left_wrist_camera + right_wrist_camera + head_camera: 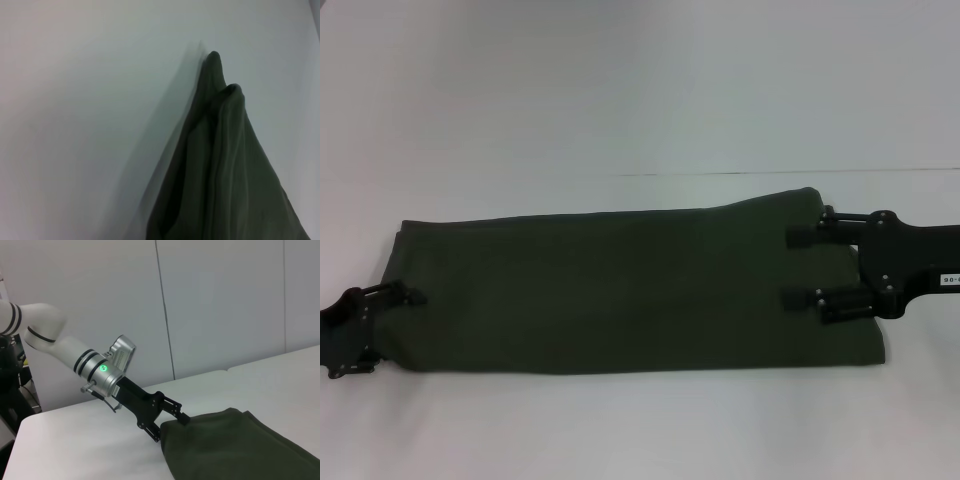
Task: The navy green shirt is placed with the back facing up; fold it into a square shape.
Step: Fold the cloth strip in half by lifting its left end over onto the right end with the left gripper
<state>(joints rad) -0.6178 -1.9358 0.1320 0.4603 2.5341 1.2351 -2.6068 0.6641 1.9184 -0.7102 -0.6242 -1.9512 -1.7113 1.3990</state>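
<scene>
One navy green shirt, two grippers. Shirt lies folded into a long band across the white table, plain side up, no lettering visible. Left gripper at the shirt's left end, fingers open at the edge; partly cut off by the head view's border. Right gripper over the right end, fingers spread wide, gripping nothing. Left wrist view shows only bunched cloth. Wall panels behind.

I'm seeing the navy green shirt looking like soft matt cloth, lying on a smooth white table; the left gripper is showing matt black, its arm glossy white.
</scene>
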